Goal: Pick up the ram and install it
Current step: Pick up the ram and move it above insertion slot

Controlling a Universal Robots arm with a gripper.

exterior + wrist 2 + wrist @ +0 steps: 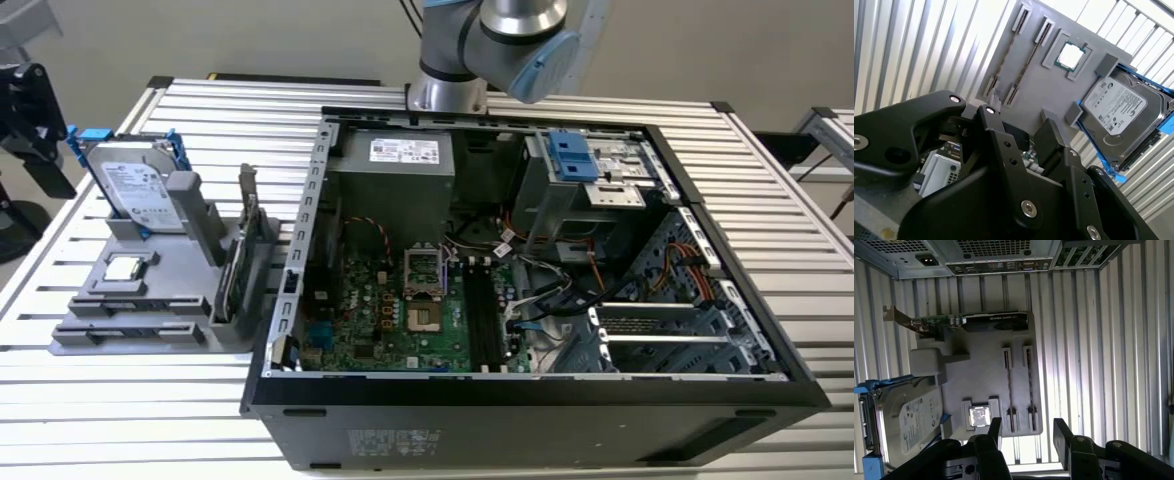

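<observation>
Two ram sticks (1007, 390) (1029, 385) stand on edge side by side in the clips of a grey holder tray (984, 375). They appear as thin dark strips (1006, 55) (1029, 60) in both wrist views. My gripper (1028, 432) hangs well above the tray's end near the ram, open, with nothing between its black fingers (996, 429). The second wrist view has the gripper (1018, 117) in front of the tray (1044, 95). The motherboard's long black slots (481, 315) lie inside the open computer case (534, 400).
The tray (134, 342) sits at the exterior view's left of the case on a slatted metal table (801, 200). It also carries a hard drive (909, 415), a processor chip (979, 416) and a greenish card with a metal bracket (969, 320). The arm's base (494, 40) is behind the case.
</observation>
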